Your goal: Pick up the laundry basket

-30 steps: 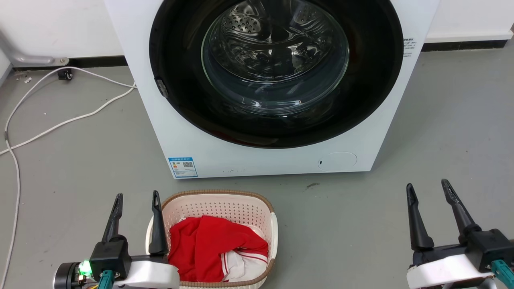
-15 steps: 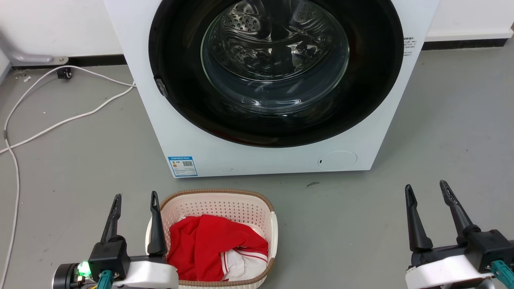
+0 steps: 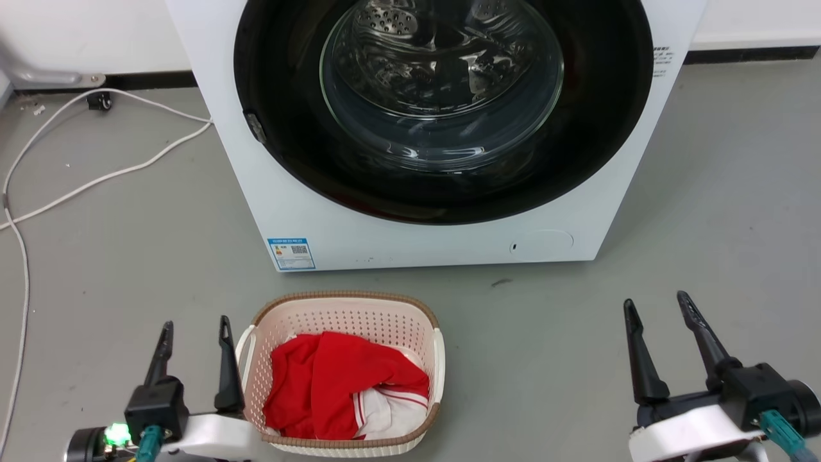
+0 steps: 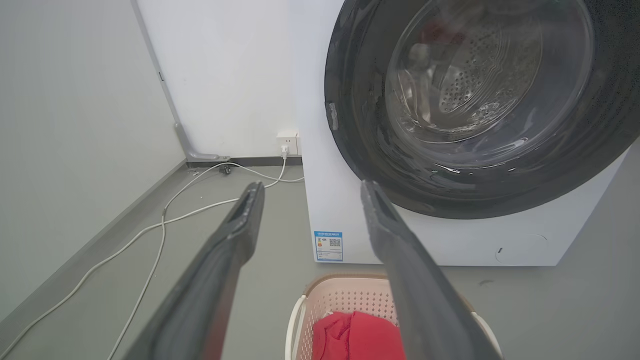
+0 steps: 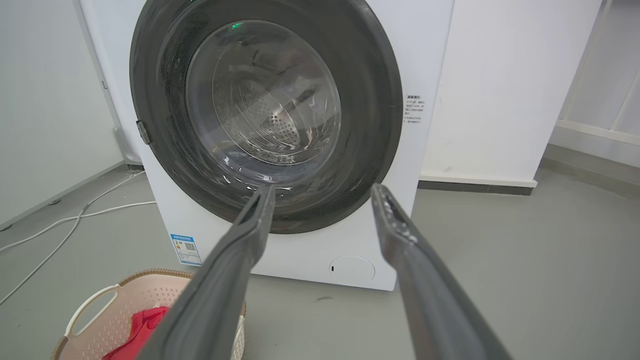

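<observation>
Head view: the laundry basket [image 3: 346, 321] sits on the gray floor [image 3: 545, 359], near the front of a big white washing machine [image 3: 410, 247]. Red and white clothes [image 3: 333, 378] lie inside it. A white cord [image 3: 96, 182] trails off to the left. The basket stands upright and looks longer from side to side. The left gripper [image 3: 196, 322], jaws apart, is just beside its left handle [image 3: 243, 346]. The right gripper [image 3: 655, 299], jaws apart, is well away.

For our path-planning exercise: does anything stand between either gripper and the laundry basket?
Nothing visible does. The open left gripper sits at the left side of the laundry basket; bare floor separates the open right gripper from its right side. The washing machine stands behind it, outside both paths.
</observation>
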Robot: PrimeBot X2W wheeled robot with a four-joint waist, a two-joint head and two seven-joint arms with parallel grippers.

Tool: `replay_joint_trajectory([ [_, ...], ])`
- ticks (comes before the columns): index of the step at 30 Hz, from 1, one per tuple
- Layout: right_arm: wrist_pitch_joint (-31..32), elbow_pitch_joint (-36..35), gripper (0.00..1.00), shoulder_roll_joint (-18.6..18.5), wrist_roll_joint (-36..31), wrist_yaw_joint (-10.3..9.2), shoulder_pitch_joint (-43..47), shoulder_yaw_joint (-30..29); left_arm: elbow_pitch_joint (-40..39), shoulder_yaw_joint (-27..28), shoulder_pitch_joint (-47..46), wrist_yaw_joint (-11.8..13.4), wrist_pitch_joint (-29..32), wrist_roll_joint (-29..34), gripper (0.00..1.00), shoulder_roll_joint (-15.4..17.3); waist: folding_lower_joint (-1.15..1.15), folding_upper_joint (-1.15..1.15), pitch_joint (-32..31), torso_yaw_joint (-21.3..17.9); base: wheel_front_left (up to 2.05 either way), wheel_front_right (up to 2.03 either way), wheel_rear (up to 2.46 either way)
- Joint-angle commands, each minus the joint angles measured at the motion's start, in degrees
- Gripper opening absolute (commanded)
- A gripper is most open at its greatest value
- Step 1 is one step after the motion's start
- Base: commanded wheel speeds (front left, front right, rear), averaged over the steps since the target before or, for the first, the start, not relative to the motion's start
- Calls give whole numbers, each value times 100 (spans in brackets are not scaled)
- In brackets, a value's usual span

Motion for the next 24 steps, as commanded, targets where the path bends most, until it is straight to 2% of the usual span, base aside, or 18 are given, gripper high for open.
replay_joint_trajectory([
  [1, -14, 108, 100, -14, 49, -2, -162, 80, 141, 87, -167, -71, -16, -34, 100, 84, 0, 0, 124, 22, 0, 0, 0],
  [13, -13, 1134, 100, -12, 143, -2, -1184, 683, 1324, 460, -1202, -549, -15, -131, 100, 513, 0, 0, 1062, 160, 0, 0, 0],
  [24, -14, 2162, 100, -12, 199, -2, -2357, 1352, 2516, 440, -2190, -834, -15, -86, 100, 867, 0, 0, 1942, 140, 0, 0, 0],
])
